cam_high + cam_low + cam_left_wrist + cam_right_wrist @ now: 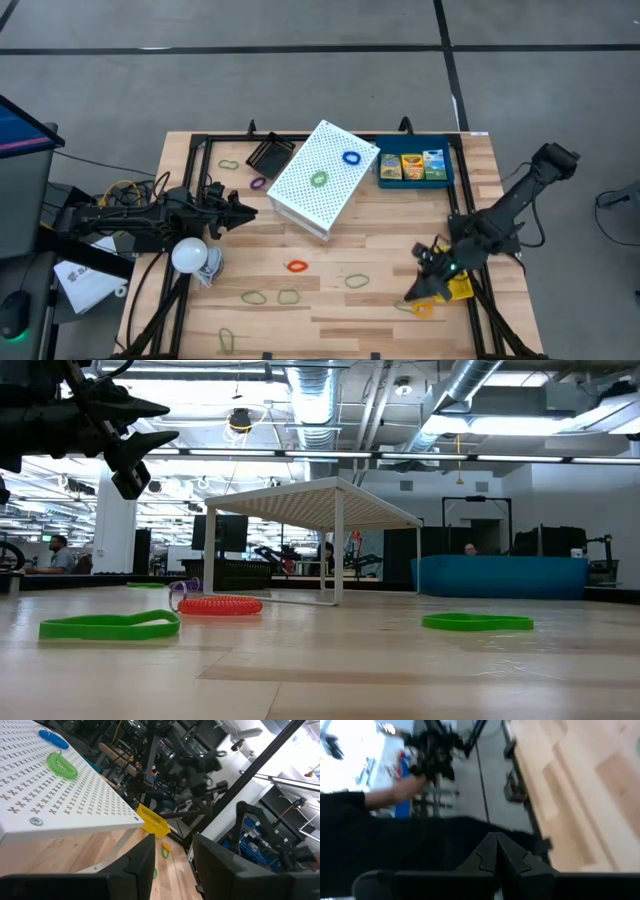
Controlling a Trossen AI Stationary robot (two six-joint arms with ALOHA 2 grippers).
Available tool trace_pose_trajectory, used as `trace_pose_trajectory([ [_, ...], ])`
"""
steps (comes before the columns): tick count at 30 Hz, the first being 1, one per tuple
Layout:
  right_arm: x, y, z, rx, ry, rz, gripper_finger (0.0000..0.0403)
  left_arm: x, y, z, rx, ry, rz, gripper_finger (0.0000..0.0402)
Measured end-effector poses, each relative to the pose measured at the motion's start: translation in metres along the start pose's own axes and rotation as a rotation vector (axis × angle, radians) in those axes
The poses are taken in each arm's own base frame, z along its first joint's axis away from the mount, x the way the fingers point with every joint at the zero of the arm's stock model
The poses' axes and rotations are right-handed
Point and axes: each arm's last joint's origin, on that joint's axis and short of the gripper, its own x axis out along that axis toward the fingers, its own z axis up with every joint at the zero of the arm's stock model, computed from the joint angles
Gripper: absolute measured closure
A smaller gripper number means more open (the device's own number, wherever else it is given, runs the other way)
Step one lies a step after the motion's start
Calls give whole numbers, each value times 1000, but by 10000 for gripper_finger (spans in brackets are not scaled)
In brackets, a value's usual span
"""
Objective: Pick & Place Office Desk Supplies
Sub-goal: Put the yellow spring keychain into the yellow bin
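Note:
A white perforated stand [320, 182] in the table's middle carries a blue rubber band [351, 158] and a green one [318, 179] on its top. Three crayon packs [411, 165] lie in the blue tray [383, 183] at the far right. The black tray [268, 155] lies left of the stand. My left gripper [243, 210] hovers open near the stand's left side, nothing between its fingers [142, 865]. My right gripper [413, 294] is shut and empty above the near right, beside the yellow tray [460, 290] and an orange band [423, 309].
Loose bands lie on the wood: an orange-red coil [297, 266], green loops [253, 297] [288, 296] [357, 281] [226, 340] [229, 163] and a purple one [257, 183]. A white bulb-like object [190, 255] sits by the left arm. A dark frame runs along the table's edges.

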Motion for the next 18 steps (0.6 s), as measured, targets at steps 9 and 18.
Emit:
trace_pose_trajectory([
  [9,30,63,-17,-343,263,-500,403,0,0,0,-1,0,1,275],
  [18,59,57,-48,-697,556,-812,403,1,1,-1,-6,11,10,275],
])
